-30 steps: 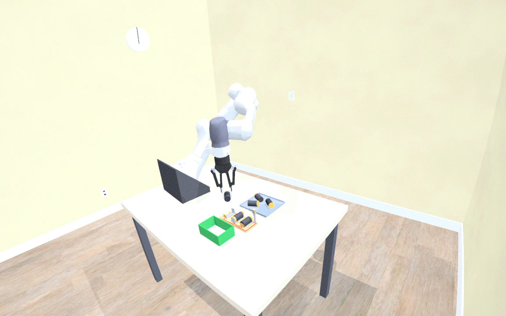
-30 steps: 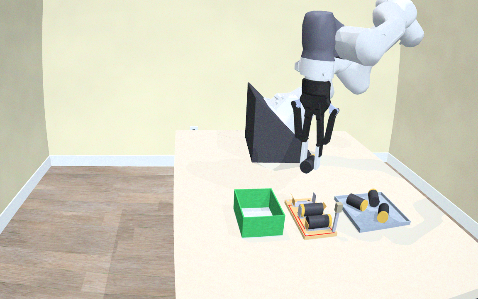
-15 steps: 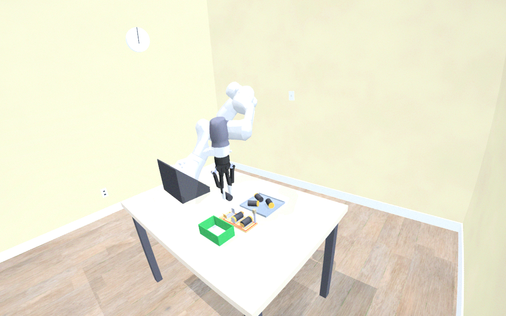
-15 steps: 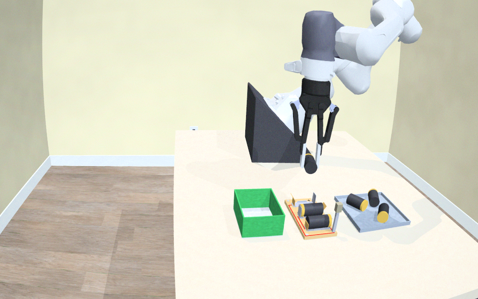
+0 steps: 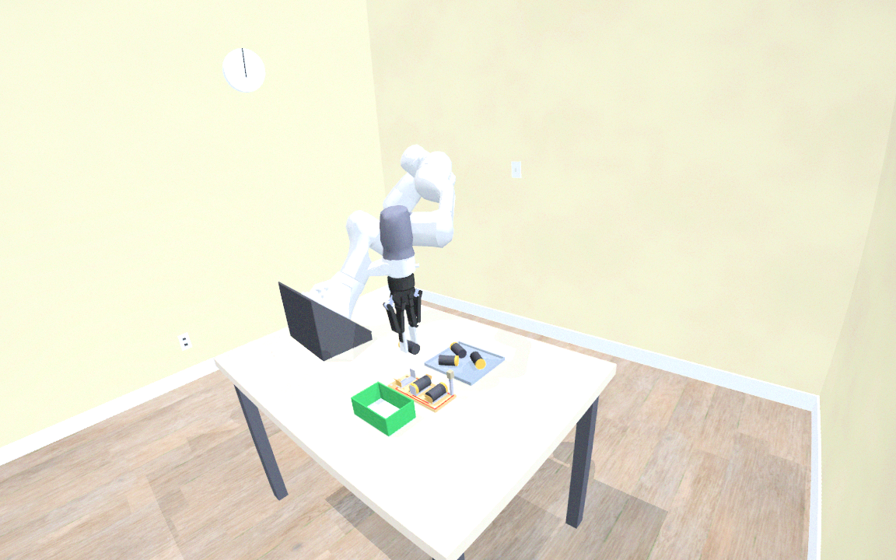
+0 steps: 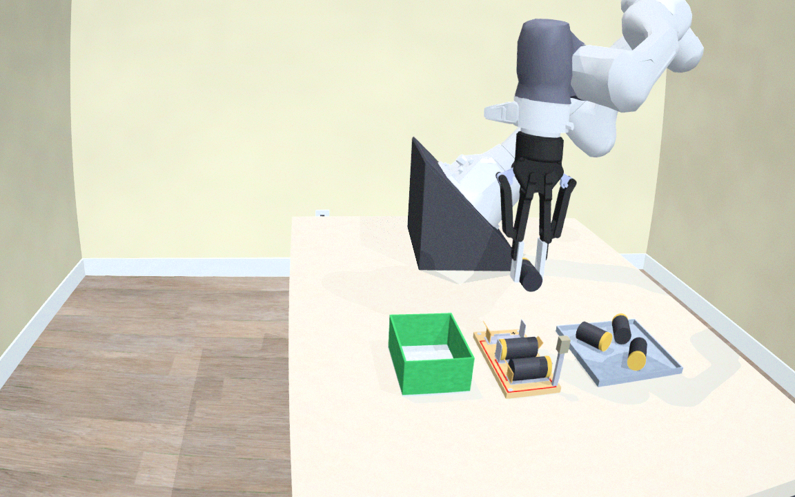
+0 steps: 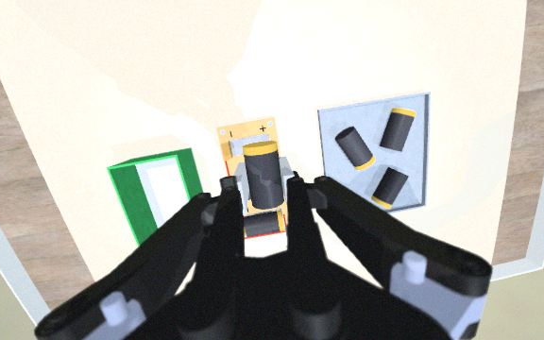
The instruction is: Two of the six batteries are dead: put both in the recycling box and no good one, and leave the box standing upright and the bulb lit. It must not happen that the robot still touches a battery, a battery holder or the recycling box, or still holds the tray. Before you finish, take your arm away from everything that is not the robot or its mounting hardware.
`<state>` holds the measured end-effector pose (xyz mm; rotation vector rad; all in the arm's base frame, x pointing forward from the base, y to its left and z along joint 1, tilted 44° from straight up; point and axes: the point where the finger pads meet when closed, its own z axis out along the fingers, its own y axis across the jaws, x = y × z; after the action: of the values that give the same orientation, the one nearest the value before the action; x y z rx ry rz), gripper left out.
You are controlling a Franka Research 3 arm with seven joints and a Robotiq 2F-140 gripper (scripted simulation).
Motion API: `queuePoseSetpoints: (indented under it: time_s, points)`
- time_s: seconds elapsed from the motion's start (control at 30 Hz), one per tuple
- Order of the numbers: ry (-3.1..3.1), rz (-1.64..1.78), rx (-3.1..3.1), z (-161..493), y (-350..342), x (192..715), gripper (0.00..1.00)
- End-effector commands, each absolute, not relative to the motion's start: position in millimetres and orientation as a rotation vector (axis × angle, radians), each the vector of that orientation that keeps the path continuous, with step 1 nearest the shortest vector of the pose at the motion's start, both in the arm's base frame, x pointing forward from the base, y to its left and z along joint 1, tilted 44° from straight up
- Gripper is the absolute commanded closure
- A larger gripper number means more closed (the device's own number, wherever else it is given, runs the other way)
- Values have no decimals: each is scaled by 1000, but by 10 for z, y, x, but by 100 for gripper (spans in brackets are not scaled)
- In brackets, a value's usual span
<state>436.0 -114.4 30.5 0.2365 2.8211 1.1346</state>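
Battery [image 5: 409, 346] [image 6: 531, 275] [image 7: 263, 177] number six is gripped between the gripper's [image 5: 407, 340] [image 6: 528, 262] [image 7: 264, 184] fingertips, raised above the table [image 5: 507, 432] [image 6: 350, 432] [image 7: 461, 94], behind the battery holder [image 5: 435, 406] [image 6: 533, 392] [image 7: 248, 127] in the exterior view. Its yellow end points away from that camera. Whether it is dead, I can't tell; the bulb looks unlit, though it is small. If good, it should be turned to match the vacant slot's marks, lowered level and pressed in gently; if dead, released low inside the green box [image 5: 390, 423] [image 6: 437, 375] [image 7: 127, 203]. The arm [image 5: 430, 229] [image 6: 604, 74] reaches over, gripper pointing down.
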Motion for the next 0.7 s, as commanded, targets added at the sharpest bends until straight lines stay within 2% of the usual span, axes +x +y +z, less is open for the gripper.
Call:
queuePoseSetpoints:
  time_s: [0.0, 0.27, 0.67]
  points:
    - [2819, 1127, 217, 576, -937, 4654, 84]
    - [2819, 1127, 217, 1211, -406, 5344, 84]
    - [2819, 1127, 217, 1306, -327, 5447, 84]
